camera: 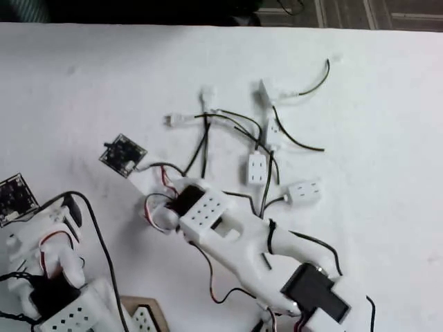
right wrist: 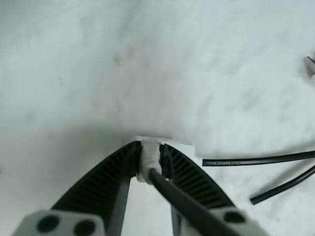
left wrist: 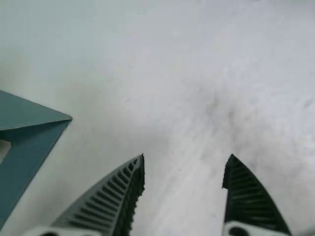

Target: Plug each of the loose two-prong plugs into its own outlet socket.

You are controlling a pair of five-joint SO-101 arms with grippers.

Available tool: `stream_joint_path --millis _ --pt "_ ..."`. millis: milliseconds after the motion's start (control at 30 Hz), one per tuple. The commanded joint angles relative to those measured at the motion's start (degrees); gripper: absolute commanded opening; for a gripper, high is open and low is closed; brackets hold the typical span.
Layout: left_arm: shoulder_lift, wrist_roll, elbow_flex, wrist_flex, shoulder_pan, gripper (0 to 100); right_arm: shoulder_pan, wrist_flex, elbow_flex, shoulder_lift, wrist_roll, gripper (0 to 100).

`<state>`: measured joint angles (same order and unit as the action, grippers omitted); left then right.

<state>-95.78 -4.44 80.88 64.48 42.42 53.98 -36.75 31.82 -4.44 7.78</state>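
Two arms stand at a white table [camera: 387, 104], and the right one stretches from the near right corner toward the middle. The right gripper [right wrist: 149, 146] has its fingers pressed together on a white two-prong plug [right wrist: 149, 157]. The plug's long axis runs in line with the fingers. Its black cord [right wrist: 182, 199] leaves the rear end back toward the wrist, and its front end points away, at a white edge [right wrist: 170, 142] lying on the table just past the fingertips. What that white piece is cannot be told, and the prongs are hidden. The left gripper [left wrist: 186, 157] hangs over bare tabletop with its fingers well apart and nothing between them, beside a teal flat-edged piece [left wrist: 27, 135]. From the high view, a second plug [camera: 178, 120] lies flat beyond the right arm, its long axis across the table and its prongs pointing to the left. A third white plug [camera: 206, 93] lies farther back, with its cord trailing toward the arms. An outlet socket [camera: 257, 168] lies to the right of the tangled cords with its long axis near to far. Another socket [camera: 304, 191] sits just beside it to the right, lying crosswise. A black square camera board [camera: 123, 154] rests left of the right arm's wrist.
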Motion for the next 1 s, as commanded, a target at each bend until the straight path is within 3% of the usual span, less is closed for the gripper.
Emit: stream_joint_path --millis 0,467,967 --pt "-0.5 -0.5 -0.2 -0.7 0.4 27 -0.2 0.9 -3.0 -0.3 -0.6 1.8" --pt "-0.5 -0.5 0.4 -0.7 0.4 27 2.7 0.7 -2.0 2.9 -0.6 1.8" --pt "-0.5 -0.8 0.7 -0.8 0.4 27 0.6 -3.9 -2.0 5.3 -0.1 1.8"
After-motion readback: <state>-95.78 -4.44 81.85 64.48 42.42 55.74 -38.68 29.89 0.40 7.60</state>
